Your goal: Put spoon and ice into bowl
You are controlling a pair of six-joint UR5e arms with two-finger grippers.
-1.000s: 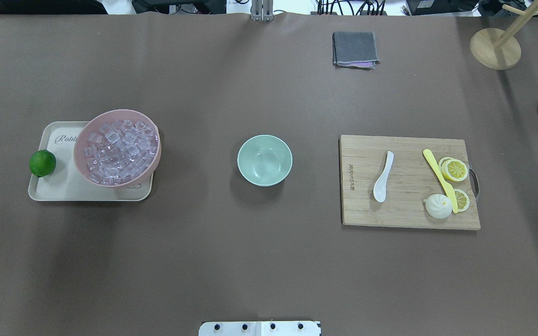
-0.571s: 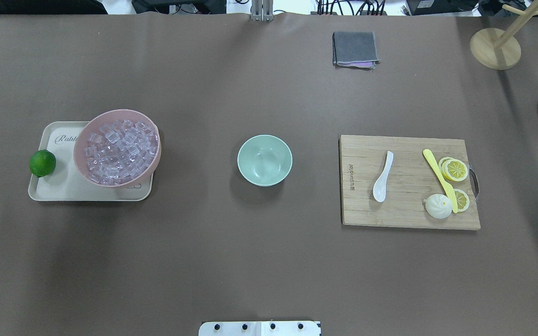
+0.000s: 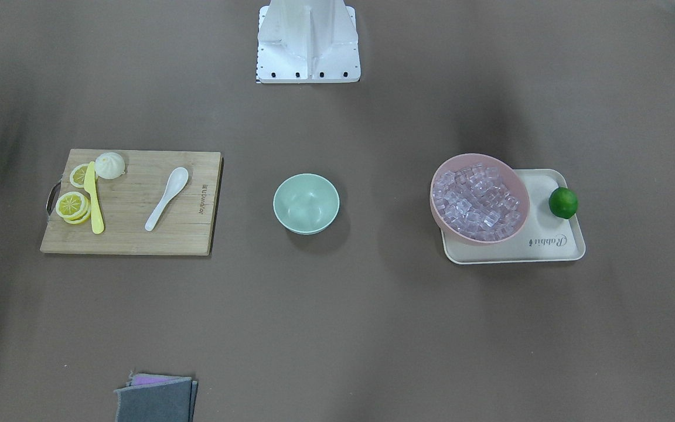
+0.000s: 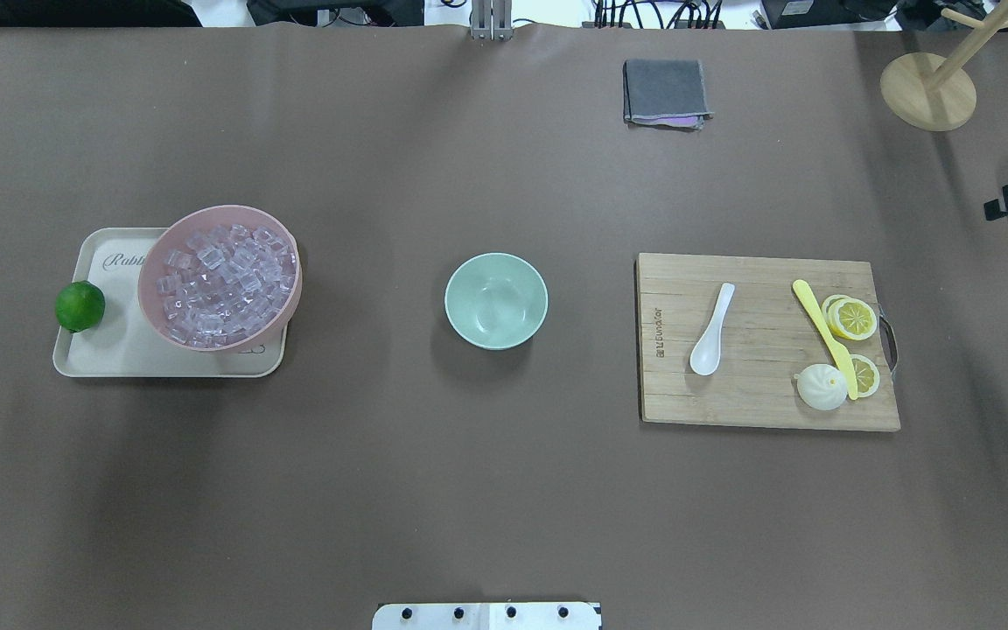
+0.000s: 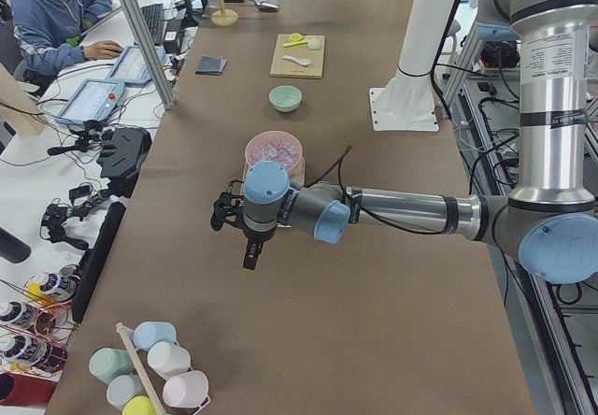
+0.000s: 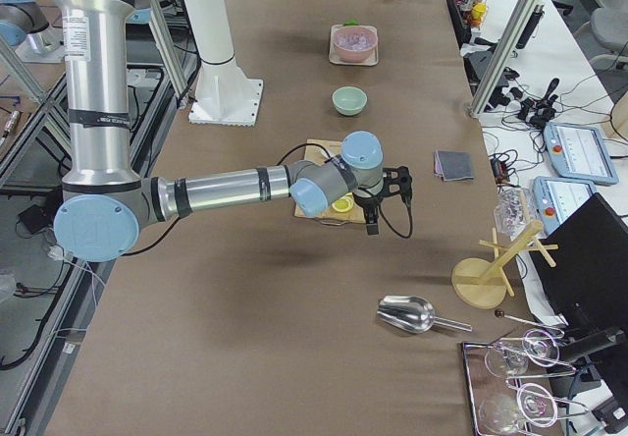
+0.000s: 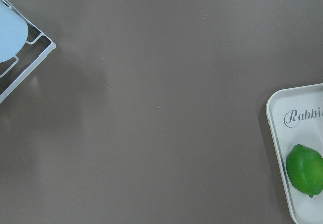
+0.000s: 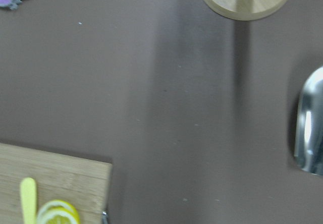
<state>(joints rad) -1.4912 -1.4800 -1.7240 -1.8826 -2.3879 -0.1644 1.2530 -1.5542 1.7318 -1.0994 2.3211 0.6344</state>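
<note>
My L claw (image 5: 249, 262) hangs over the bare counter (image 4: 469, 490), out past the tray's end, fingers pointing down. It touches nothing I can see. It's wide open.

Next comes the cream tray (image 4: 119, 354) w/ "Rabbit" in script on it. A lime (image 4: 80, 305) sits at its L edge. The pink bowl (image 4: 152, 262) sits on its R part, heaped w/ ice (image 4: 226, 282).

The mint bowl (image 4: 495, 300) is mid-counter, well apart from both sides, w/ nothing in it.

Then the wood board (image 4: 766, 398), w/ a brand burnt along its L edge, too small to read for sure. The spoon (image 4: 712, 331) lies flat on the board's L half, scoop toward me. The yellow knife (image 4: 822, 334) and lemon slices (image 4: 852, 317) are on its R half.

My R claw (image 6: 371, 226) hangs beyond the board's R end, fingers down, touching nothing. It's wide open.
</note>
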